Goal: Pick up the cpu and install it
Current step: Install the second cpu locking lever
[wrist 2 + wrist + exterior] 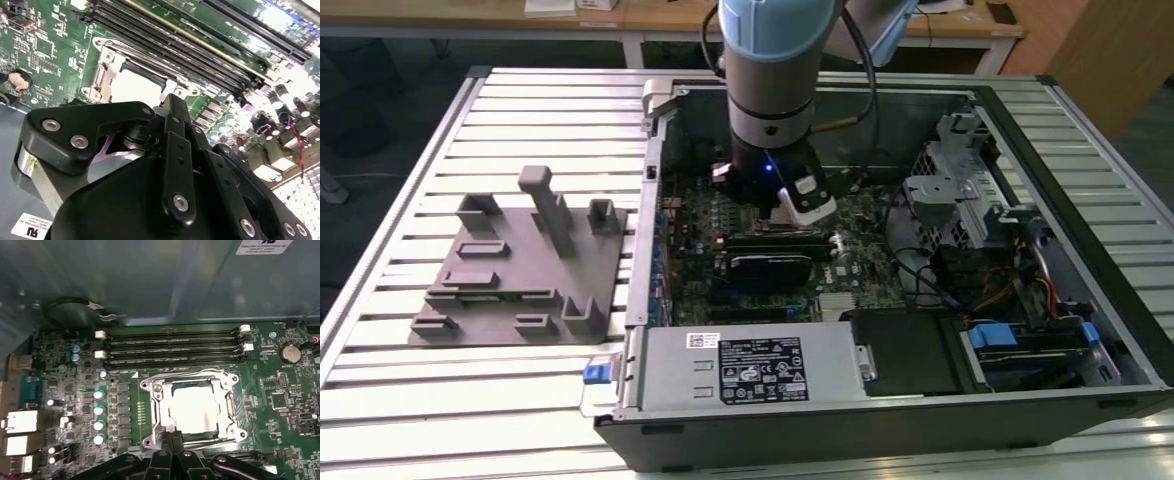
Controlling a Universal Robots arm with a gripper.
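Observation:
The cpu, a flat square chip with a silvery-white top, lies flat inside the metal-framed socket on the green motherboard; in the second wrist view the cpu shows as a bright patch in the same frame. My gripper hangs just above the socket's near edge, its two black fingers pressed together with nothing between them. In the second wrist view the gripper points down beside the chip. In the exterior view the gripper reaches into the open computer case, and the arm hides the chip.
Black memory slots run alongside the socket. A grey power supply fills the case's near end, and a drive cage with cables stands at the exterior view's right. A grey fixture block sits on the slatted table at the left.

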